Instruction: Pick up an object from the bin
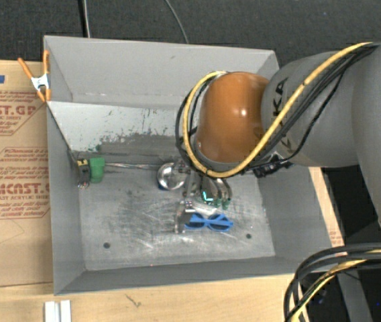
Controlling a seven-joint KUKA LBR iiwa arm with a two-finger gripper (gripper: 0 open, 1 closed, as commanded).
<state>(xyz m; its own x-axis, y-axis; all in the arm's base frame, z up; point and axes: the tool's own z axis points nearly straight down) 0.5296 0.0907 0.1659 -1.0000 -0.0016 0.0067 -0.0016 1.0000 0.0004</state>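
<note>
Against the left wall of the grey metal bin (63,200) lay a utensil with a green cylindrical plastic handle (96,169), capped at its far left end by a small black piece (82,170). From the handle a thin metal shaft (131,166) ran rightward across the bin floor, near the foot of the back wall, and ended in a shiny round metal bowl (168,177) near the middle of the bin. The floor in front of the utensil was bare scuffed metal.

Just right of that bowl, the gripper (204,203) hung low over the floor, under the arm's rounded orange cover (231,116), which was looped by yellow-and-black cables (192,106). Small green and metallic parts showed at the gripper's tip. Whether the gripper was released or clenched could not be told, since the cover and wrist hid most of it from above.

Directly beneath and slightly nearer the front wall lay a blue flat plastic piece (210,223), long side running left to right, on the floor right of centre. A pale metallic bit sat at its left end. The gripper's tip appeared to be at its upper edge; whether it touched could not be told.

The grey arm (331,113) came in from the right, over the bin's right wall.
</note>
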